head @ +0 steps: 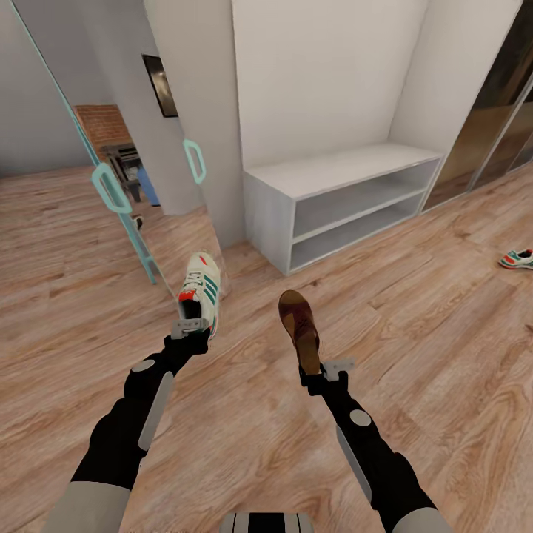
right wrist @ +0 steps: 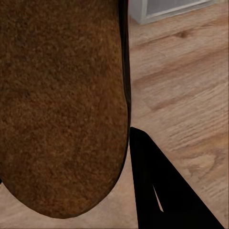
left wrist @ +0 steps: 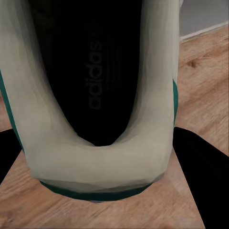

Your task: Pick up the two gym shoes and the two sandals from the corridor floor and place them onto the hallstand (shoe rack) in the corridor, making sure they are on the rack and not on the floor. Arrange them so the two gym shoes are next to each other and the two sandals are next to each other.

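My left gripper (head: 194, 331) is shut on the heel of a white gym shoe (head: 200, 290) with green stripes, held above the corridor floor (head: 414, 326); in the left wrist view the shoe's dark inside (left wrist: 90, 71) lies between the black fingers (left wrist: 200, 176). The right gripper (head: 317, 372) is shut on a brown sandal (head: 299, 322), whose footbed (right wrist: 62, 105) is close up in the right wrist view beside one black finger (right wrist: 162, 191). A second gym shoe (head: 517, 259) lies on the floor at the far right. The pale hallstand (head: 348, 196) stands ahead against the wall, its bench top and shelves bare.
A glass door with teal handles (head: 111, 189) stands open at the left, beside a white pillar (head: 196, 96). Dark sliding panels (head: 492, 111) line the right wall. Open wood floor lies between me and the rack.
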Available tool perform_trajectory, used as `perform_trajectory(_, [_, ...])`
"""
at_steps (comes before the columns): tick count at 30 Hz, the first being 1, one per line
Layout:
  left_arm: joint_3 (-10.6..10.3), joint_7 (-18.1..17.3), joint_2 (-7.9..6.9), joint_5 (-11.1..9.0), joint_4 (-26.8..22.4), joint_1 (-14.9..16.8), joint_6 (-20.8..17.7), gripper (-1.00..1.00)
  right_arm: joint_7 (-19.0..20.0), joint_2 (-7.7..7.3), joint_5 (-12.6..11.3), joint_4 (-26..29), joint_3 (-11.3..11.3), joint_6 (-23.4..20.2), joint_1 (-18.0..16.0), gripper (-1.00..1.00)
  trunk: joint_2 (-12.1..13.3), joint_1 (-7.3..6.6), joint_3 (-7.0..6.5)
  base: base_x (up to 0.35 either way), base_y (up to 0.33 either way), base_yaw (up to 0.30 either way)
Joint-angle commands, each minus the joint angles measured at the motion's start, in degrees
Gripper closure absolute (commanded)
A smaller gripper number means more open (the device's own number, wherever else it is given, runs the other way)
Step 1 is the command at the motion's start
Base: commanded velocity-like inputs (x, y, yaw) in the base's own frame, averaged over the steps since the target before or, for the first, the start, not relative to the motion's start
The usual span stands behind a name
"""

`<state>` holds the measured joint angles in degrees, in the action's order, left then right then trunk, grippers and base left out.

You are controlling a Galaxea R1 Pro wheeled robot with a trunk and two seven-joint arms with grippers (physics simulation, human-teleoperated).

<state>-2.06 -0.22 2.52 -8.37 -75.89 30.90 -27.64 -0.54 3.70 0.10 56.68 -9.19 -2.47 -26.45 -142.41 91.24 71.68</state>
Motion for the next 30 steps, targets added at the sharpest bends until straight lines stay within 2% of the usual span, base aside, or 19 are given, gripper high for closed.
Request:
perform_trajectory(1, [0.0, 0.0, 0.02, -0.4, 0.0, 0.0, -0.3, 1.0, -0.2, -0.01, -0.2, 0.1, 0.0, -0.3, 0.0, 1.0, 0.0, -0.01, -0.02, 0.0, 0.0, 0.239])
perform_trajectory(30, [0.0, 0.0, 0.02, -0.4, 0.0, 0.0, -0.3, 1.0, -0.1, -0.01, -0.2, 0.1, 0.0, -0.3, 0.0, 1.0, 0.0, -0.01, -1.88, 0.0, 0.0, 0.238])
